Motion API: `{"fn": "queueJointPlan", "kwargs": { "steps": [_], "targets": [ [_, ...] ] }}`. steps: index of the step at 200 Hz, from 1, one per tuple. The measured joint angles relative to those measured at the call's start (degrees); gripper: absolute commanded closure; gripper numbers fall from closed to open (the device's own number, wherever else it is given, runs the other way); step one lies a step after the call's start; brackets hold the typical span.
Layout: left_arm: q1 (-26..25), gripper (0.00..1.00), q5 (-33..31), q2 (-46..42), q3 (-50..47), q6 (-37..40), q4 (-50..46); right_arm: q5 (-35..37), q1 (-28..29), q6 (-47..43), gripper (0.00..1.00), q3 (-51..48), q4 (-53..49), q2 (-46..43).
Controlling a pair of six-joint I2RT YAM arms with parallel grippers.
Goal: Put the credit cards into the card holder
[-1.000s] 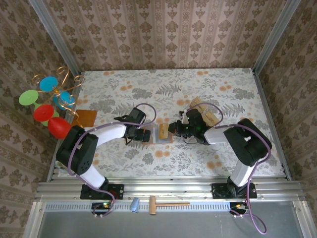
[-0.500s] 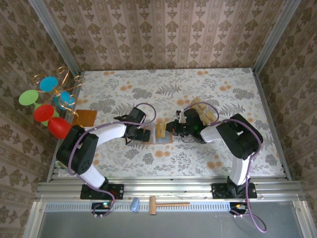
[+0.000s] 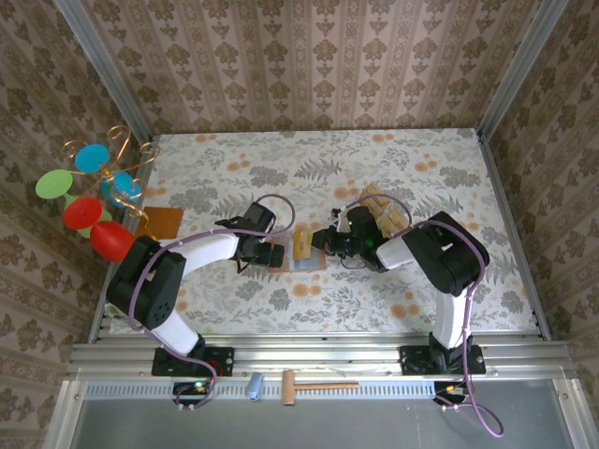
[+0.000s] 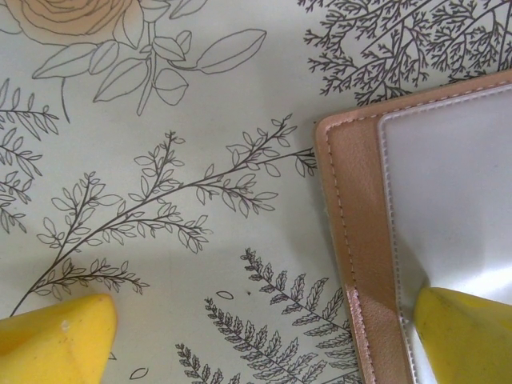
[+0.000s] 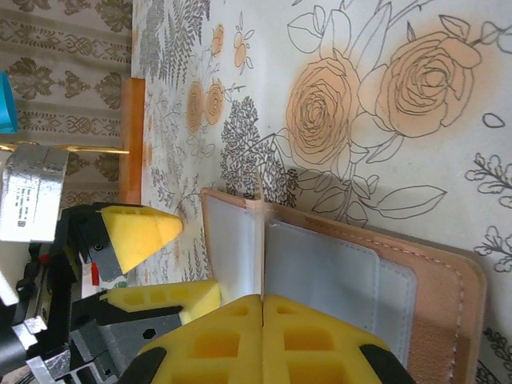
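Over the last second the right fingers (image 5: 312, 324) have carried their card (image 3: 301, 243) to the left, from just right of the card holder's middle to over it. The right elbow has swung in behind them. The left fingers (image 4: 468, 336) have not budged. To my eye the card is being lined up with a pocket and is not yet inside.

The right fingers are closed flat together on the card. From the right wrist it shows as a thin line rising from the seam between them. The left fingers are spread wide, with one tip pressing the pale lining of the holder's left flap. The other tip is over the bare counter (image 4: 160, 120) just left of the flap.

The holder lies open in the middle of the counter between the two arms, grey lining up. Its long axis runs left to right and its fold runs near to far. From above, the card's long axis runs near to far, across the holder. I cannot tell how steeply it is tilted. The spare cards (image 3: 386, 210) sit in a loose heap just to the far right of the right fingers.
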Motion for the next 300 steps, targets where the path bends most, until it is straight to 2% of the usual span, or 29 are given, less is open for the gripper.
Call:
{"fn": "queueJointPlan", "kwargs": {
  "steps": [300],
  "targets": [
    [0.07, 0.04, 0.15, 0.0, -0.04, 0.0, 0.07, -0.52, 2.12, 0.02, 1.0, -3.67, 5.09, 1.11]
  ]
}}
